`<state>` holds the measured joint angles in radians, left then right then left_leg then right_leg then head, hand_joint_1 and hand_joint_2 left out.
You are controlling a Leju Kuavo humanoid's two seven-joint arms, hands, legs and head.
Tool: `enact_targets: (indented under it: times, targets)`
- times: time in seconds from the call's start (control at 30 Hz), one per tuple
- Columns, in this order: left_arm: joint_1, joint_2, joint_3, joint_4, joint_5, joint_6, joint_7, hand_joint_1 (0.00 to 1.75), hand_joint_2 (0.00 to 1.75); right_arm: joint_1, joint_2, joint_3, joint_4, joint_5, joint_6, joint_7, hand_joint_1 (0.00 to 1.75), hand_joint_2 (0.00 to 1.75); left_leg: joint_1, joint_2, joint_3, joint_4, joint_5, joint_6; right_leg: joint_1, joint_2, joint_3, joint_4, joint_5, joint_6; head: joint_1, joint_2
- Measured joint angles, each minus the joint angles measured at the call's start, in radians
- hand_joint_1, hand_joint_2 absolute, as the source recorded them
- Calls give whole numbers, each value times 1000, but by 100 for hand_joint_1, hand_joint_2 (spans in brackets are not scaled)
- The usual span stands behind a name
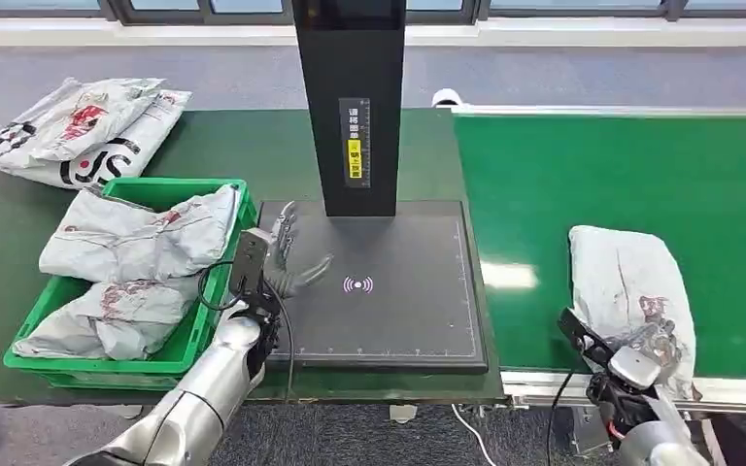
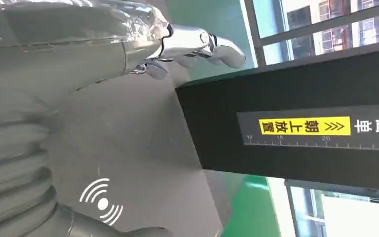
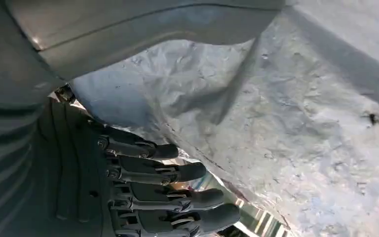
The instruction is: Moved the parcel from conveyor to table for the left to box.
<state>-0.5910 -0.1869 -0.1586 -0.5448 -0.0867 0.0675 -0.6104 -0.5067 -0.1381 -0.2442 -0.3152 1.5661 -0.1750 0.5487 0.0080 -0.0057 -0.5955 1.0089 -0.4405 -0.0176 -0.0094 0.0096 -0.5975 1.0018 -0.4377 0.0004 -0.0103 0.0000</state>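
A crumpled grey parcel [image 1: 631, 286] lies on the green conveyor [image 1: 583, 184], at its near edge on the right. The right robot hand [image 1: 641, 354] is at the parcel's near end; in the right wrist view its dark fingers [image 3: 177, 173] reach under the wrinkled plastic with the thumb above it (whether the grasp has actually closed, I cannot tell). The left robot hand [image 1: 287, 257] hovers released, fingers apart, over the left edge of the black scanner pad [image 1: 398, 291] on the desk [image 1: 223, 146]. Just left of it a green crate [image 1: 216, 291] holds two more grey bags [image 1: 131, 238], and other bags [image 1: 78, 131] lie at the desk's far left corner.
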Motion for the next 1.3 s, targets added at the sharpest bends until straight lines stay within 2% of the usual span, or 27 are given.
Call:
enact_targets:
  times: [0.13,0.47,0.87,0.97,1.03,1.1,1.3]
  targets:
    - [-3,0,-3,9,6,0,0,0,175,-7,0,6,4,-18,55,-21,175,175,0,-1,2,0,0,1,0,-1,3,-1,1,1,0,0]
    - [1,4,-7,9,6,11,5,0,175,-12,-1,6,4,-22,48,-45,175,175,0,-4,1,1,1,3,-2,-3,4,-2,1,2,0,0]
    - [38,11,-7,-27,6,31,11,0,175,0,11,6,4,-32,-130,-117,175,175,0,-4,-2,0,0,1,0,-3,0,-1,0,1,0,0]
    - [61,21,-7,-55,9,73,15,0,175,0,30,6,-19,-82,-420,-283,175,175,0,-3,-5,0,0,1,-2,-2,-4,1,1,1,0,0]
    - [74,27,-7,-74,8,85,23,0,175,-11,48,6,-53,-128,-506,-370,175,175,0,-1,-5,0,1,1,-2,-1,-4,1,1,1,0,0]
    - [81,32,-7,-89,6,90,28,0,175,-19,67,6,-108,-160,-520,-415,175,175,0,-3,-5,0,1,1,-2,-2,-5,1,1,1,0,0]
    - [86,43,-7,-108,3,97,35,0,175,-21,95,7,-182,-196,-526,-444,175,175,0,-9,-7,0,3,1,-2,-7,-4,1,0,1,0,0]
